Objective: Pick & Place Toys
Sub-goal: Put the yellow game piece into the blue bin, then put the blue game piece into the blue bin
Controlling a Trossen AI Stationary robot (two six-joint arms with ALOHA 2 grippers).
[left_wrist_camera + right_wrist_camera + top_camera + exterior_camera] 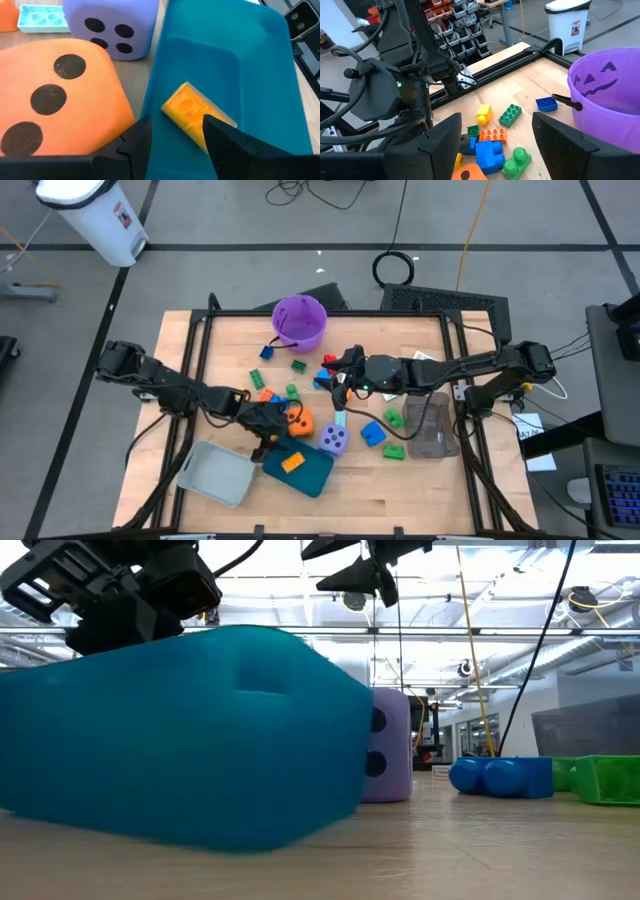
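Note:
My left gripper [175, 145] is open just above the far left part of the teal tray [305, 472], beside the orange die [55, 100]. An orange brick [192, 115] lies flat in the tray just ahead of its fingertips; I see no touch. The purple die [334, 441] stands on the table beyond the tray. My right gripper [495, 150] is open and empty, hanging above a heap of loose bricks: yellow [483, 114], green [510, 114], orange [492, 135] and blue [487, 152]. In the high view it [340, 385] is mid-table.
The purple bucket [299, 322] stands at the far middle. A grey tray [215, 472] lies left of the teal one, a clear tray [432, 426] at the right. A blue brick [372, 432] and green bricks [394, 450] lie between the purple die and the clear tray.

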